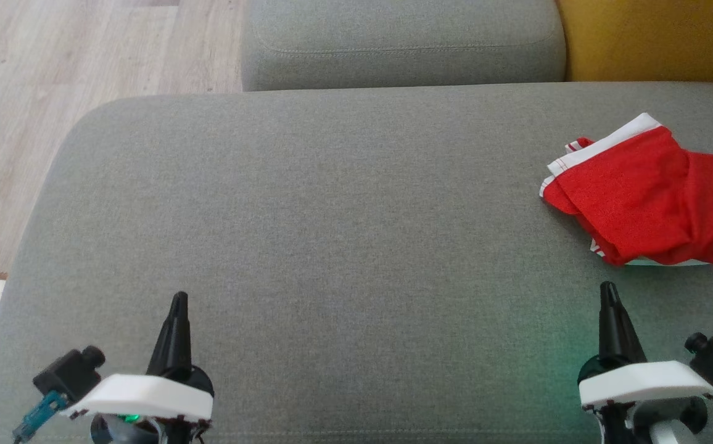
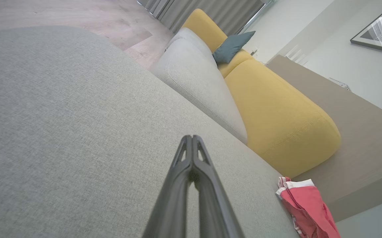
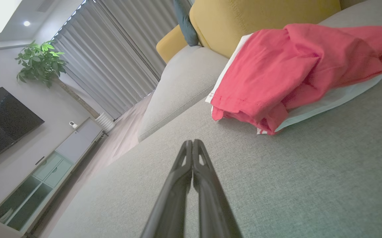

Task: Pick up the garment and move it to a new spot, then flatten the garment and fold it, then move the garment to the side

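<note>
A crumpled red garment with white trim lies at the right side of the grey cushion. It also shows as a red heap at the lower right of the left wrist view and large at the upper right of the right wrist view. My right gripper hovers just in front of the garment, shut and empty, its fingertips pressed together. Far to the left, my left gripper is also shut with nothing in it, over bare cushion.
A second grey seat cushion lies behind, with a yellow cushion at the back right. Wooden floor lies beyond the cushion's left edge. The right wrist view shows curtains, a plant and a cabinet far off.
</note>
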